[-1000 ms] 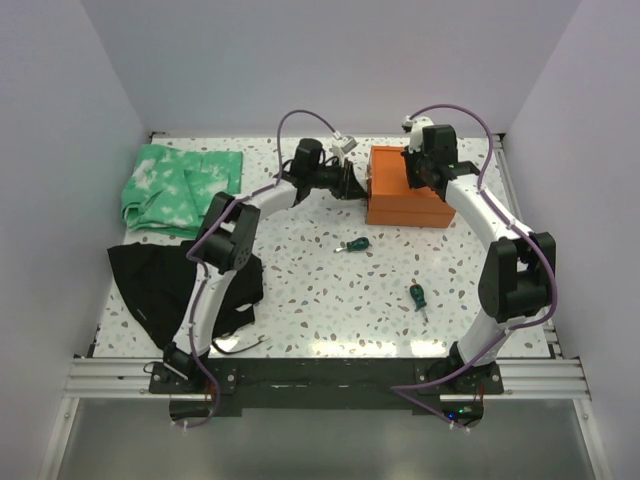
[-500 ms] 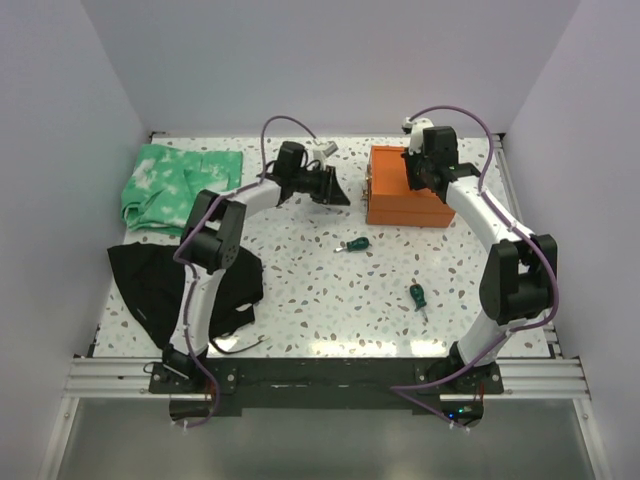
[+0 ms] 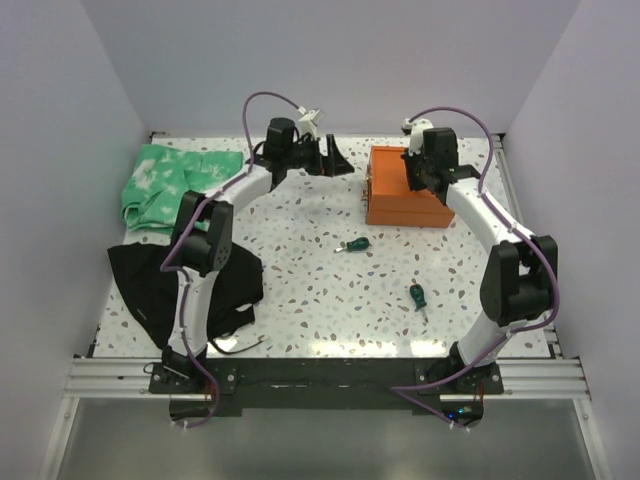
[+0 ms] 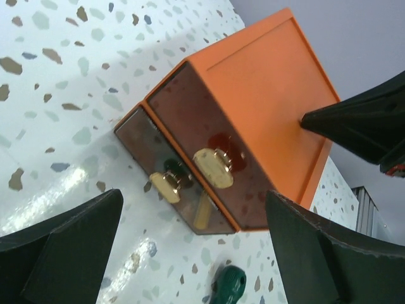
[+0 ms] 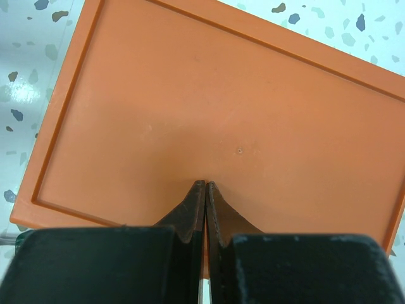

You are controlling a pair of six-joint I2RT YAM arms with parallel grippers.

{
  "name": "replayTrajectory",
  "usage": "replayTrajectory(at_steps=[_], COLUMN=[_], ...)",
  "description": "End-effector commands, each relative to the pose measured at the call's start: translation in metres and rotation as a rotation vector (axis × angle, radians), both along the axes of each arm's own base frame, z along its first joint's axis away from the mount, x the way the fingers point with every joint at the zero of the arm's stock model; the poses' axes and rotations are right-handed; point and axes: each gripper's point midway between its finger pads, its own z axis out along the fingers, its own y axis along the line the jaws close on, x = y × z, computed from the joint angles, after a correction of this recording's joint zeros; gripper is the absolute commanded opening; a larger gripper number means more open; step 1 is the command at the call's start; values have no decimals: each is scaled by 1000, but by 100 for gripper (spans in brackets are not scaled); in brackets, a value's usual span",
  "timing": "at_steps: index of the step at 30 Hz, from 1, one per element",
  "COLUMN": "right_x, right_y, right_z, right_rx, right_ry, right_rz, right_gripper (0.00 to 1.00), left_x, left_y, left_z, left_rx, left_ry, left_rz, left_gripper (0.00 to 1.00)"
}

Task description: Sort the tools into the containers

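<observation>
The left gripper (image 3: 335, 160) hangs with its jaws spread wide and nothing between them, just left of the orange chest (image 3: 400, 195) and clear of it. In its wrist view the two black fingers (image 4: 63, 247) frame the chest's drawer face. Two dark, see-through drawer fronts sit one above the other, each with a brass knob. The lower drawer (image 4: 158, 161) stands slightly proud of its neighbour (image 4: 209, 126). Red, green and yellow shapes show dimly through the fronts, probably tool handles, though the tint makes that hard to confirm.

The right gripper (image 5: 205, 185) is closed tight on nothing, its tips pressed down onto the chest's flat lid (image 5: 221, 95).

Out on the speckled table (image 3: 300, 290), a green-handled screwdriver (image 3: 354, 244) lies just in front of the chest. A second green screwdriver (image 3: 417, 296) lies nearer the arm bases. A green cloth (image 3: 180, 185) is at the far left, and a black cloth (image 3: 170, 280) lies nearer the bases on that side.
</observation>
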Motion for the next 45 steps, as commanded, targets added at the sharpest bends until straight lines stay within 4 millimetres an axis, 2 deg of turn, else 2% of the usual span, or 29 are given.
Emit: replayTrajectory(at_steps=[1, 3, 4, 11, 15, 19, 22, 25, 26, 27, 29, 31, 35, 39, 42, 45], right_x=[-35, -36, -37, -37, -36, -37, -37, -34, -33, -33, -33, -32, -32, -31, -32, -32], right_y=[-7, -8, -8, -9, -9, -9, -8, -8, -9, -10, -9, -10, -10, -10, -10, -10], right_z=[-40, -40, -39, -38, -39, -41, -43, -43, -44, -44, -46, -46, -47, -46, -46, -45], right_rx=[-41, -49, -48, -50, -51, -50, -48, -50, -53, -58, -61, -63, -62, -64, -64, -66], right_ry=[166, 165, 164, 165, 168, 170, 176, 174, 174, 174, 178, 177, 182, 175, 175, 175], right_rz=[11, 10, 10, 11, 10, 8, 9, 5, 5, 2, 4, 2, 4, 3, 3, 5], right_gripper=[0, 0, 0, 0, 0, 0, 0, 0, 0, 0, 0, 0, 0, 0, 0, 0], left_x=[18, 19, 22, 31, 33, 28, 30, 30, 29, 30, 32, 29, 31, 30, 35, 42], left_y=[-22, -30, -32, -37, -43, -36, -9, 24, 33, 49, 71, 87, 124, 139, 139, 142], left_z=[24, 15, 17, -20, -29, -52, -69, -75, -71, -78, -74, -81, -76, -70, -50, -20], left_rx=[-26, -8, -1, 101, 129, 217, 334, 417, 426, 447, 465, 485, 505, 506, 491, 468], left_ry=[-51, -43, -48, -26, -42, -1, 46, 79, 86, 106, 112, 134, 143, 135, 81, 13], left_rz=[55, 69, 81, 171, 188, 220, 325, 405, 423, 448, 473, 485, 528, 544, 544, 571], left_gripper=[100, 100, 100, 98, 98, 97, 96, 96, 96, 96, 96, 96, 96, 96, 98, 99])
